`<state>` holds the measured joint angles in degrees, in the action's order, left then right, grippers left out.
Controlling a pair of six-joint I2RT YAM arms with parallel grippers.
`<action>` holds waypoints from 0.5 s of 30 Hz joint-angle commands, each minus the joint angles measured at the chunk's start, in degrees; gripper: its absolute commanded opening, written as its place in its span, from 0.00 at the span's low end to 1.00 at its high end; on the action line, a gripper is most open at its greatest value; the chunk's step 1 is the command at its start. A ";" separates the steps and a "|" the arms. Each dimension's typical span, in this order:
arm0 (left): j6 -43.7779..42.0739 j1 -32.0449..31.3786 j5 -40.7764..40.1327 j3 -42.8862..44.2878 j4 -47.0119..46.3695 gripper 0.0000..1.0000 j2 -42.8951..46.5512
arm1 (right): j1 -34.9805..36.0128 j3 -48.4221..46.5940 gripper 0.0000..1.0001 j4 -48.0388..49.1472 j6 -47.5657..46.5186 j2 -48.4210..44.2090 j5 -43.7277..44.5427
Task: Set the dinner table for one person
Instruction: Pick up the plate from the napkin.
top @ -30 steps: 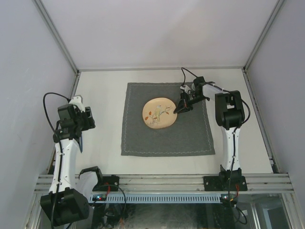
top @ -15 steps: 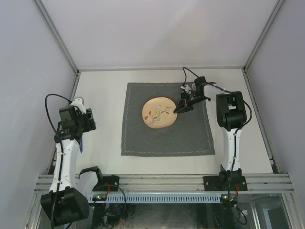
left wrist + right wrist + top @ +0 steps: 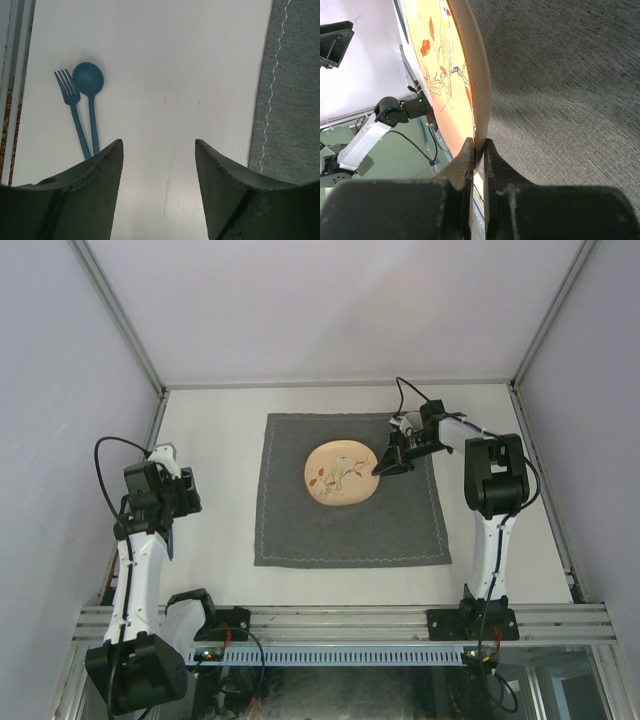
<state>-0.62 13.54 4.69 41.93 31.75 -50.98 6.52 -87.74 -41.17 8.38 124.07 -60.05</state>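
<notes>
**On the cloth (image 3: 300, 530): right tool (image 3: 380, 468) has the plate (image 3: 342, 473) by its rim**

Over on the right side, the right tool is clamped on the right edge of the plate. The wrist view shows it pretty clearly: both fingers are pinched tight on the rim, one on each face. It's a round cream plate with a bird-and-branch drawing and some red leaves. It sits over the far middle part of the dark grey cloth. Honestly can't tell if it's lying flat on the cloth or raised a bit.

The cloth is square with pale stitching round the edge. It lies in the middle of the surface (image 3: 215, 440), which is off-white with metal rails along the sides.

The left tool (image 3: 157, 145) is over bare surface, just left of the cloth's left edge. Its fingers are apart with nothing between them. Its wrist view shows a blue fork (image 3: 69, 97) and a blue spoon (image 3: 88, 79) lying side by side near the left rail. The fork is on the rail side, and both heads point away from the tool. Their handles run out of sight behind the tool's left finger. From above I can't make them out.
</notes>
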 commanded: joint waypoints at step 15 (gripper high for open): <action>-1.27 0.21 0.42 -0.89 -2.31 0.64 0.16 | -1.69 3.57 0.00 -1.84 -2.76 -6.84 -8.73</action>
<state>-0.64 13.52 4.71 41.93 31.33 -51.40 4.99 -84.05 -43.16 5.28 122.37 -60.10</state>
